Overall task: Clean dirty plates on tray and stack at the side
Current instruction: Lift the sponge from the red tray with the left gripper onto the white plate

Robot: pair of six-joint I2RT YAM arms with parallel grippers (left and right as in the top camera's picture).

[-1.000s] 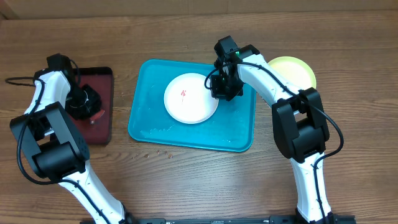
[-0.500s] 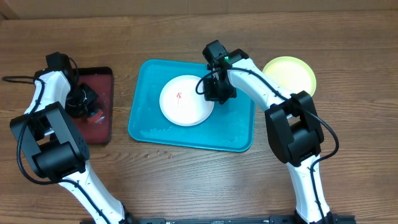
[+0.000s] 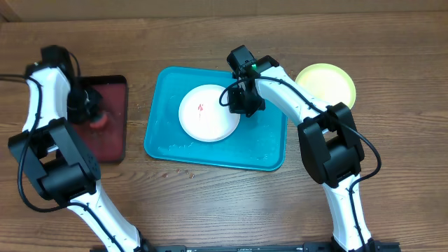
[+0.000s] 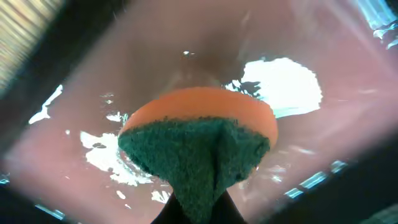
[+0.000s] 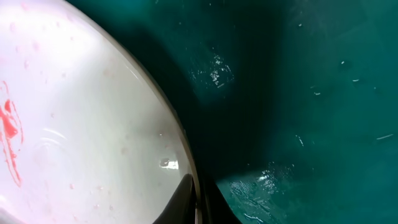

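Observation:
A white plate with a small red smear lies on the turquoise tray. My right gripper is shut on the plate's right rim. In the right wrist view the rim runs between the two dark fingertips, with the white plate on the left and the wet tray on the right. A yellow-green plate sits on the table to the right of the tray. My left gripper is shut on an orange and green sponge above the small dark red tray.
The dark red tray's floor is wet and glossy under the sponge. Water droplets lie along the turquoise tray's front part. Bare wooden table stretches in front of both trays.
My left gripper shut on the sponge and rose with it toward the back left of the red tray. My right gripper dragged the white plate slightly left.

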